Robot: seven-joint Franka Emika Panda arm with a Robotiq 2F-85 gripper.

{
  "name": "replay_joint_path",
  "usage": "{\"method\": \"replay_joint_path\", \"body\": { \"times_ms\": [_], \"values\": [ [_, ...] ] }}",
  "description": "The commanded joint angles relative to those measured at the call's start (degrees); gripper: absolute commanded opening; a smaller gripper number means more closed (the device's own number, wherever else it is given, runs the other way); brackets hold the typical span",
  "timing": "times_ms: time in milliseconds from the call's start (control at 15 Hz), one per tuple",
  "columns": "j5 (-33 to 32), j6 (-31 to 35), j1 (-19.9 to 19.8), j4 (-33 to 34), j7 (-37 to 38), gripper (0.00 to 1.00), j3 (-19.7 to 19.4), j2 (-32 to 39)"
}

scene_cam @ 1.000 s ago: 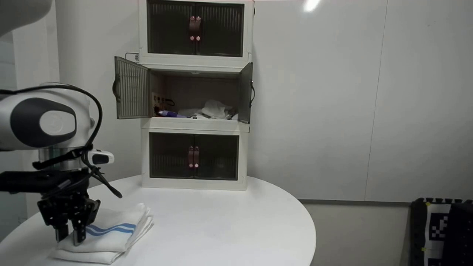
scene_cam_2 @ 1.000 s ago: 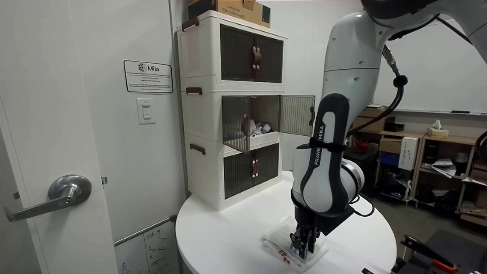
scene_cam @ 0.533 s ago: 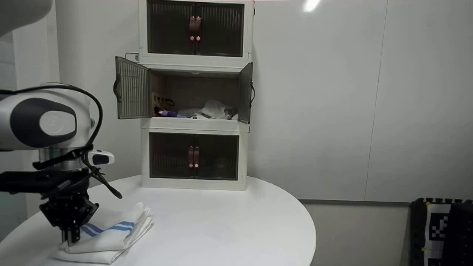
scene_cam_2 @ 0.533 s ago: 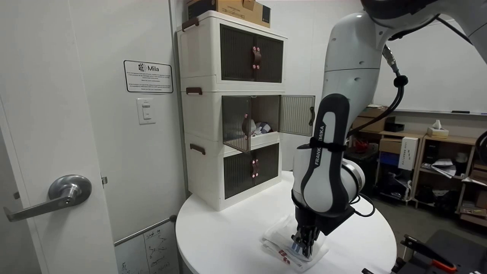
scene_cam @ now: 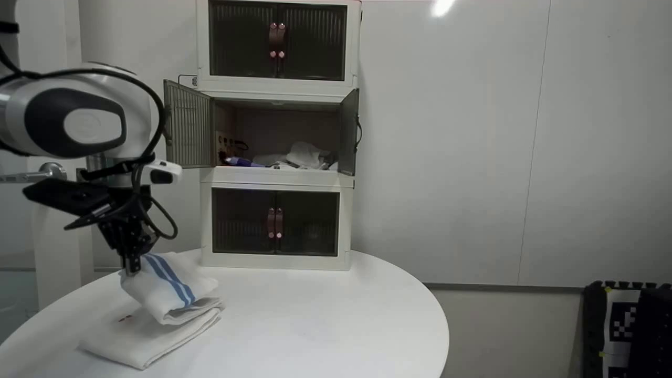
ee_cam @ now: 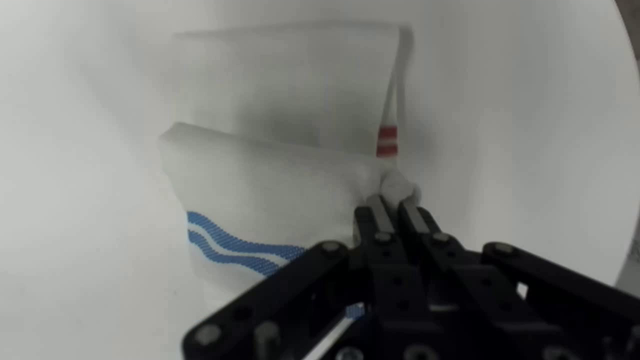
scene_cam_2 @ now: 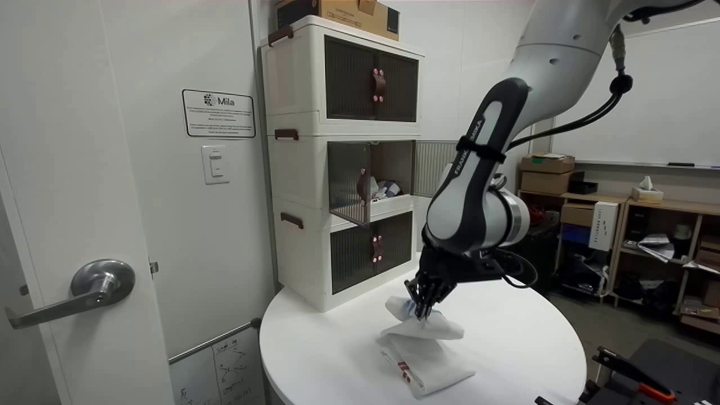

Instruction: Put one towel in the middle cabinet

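The white towel with blue stripes (scene_cam: 163, 289) hangs from my gripper (scene_cam: 131, 266), partly lifted. Its far part droops close over another folded towel; I cannot tell whether they touch. In an exterior view the towel (scene_cam_2: 433, 327) shows under my gripper (scene_cam_2: 422, 312). In the wrist view my gripper (ee_cam: 395, 204) is shut on a bunched edge of the towel (ee_cam: 265, 192), with a thin gap of cloth between the fingertips. The middle cabinet (scene_cam: 286, 126) has both doors swung open in both exterior views; its side wall (scene_cam_2: 298, 174) shows too. It stands behind and above the gripper's level.
A plain white folded towel with red marks (scene_cam: 131, 341) lies on the round white table (scene_cam: 325, 325). Inside the middle cabinet are white cloth (scene_cam: 307, 155) and a purple item (scene_cam: 241, 161). Its open left door (scene_cam: 189, 126) sticks out near the arm. Top and bottom units are shut.
The gripper has closed on the striped towel's edge, then risen and moved toward the cabinets. The striped towel has come up with it; the red-marked towel stays on the table.
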Motion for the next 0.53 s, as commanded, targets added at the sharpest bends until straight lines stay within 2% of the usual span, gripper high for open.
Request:
{"method": "replay_joint_path", "body": {
  "times_ms": [0,267,467],
  "values": [
    [12.54,-1.45,-13.94,0.7,-3.56,0.02,15.74,-7.74],
    [30.31,-2.19,-28.88,5.55,-9.29,0.02,33.37,-11.16],
    [40.52,-2.43,-35.18,8.63,-13.56,0.02,40.06,-13.5]
  ]
}}
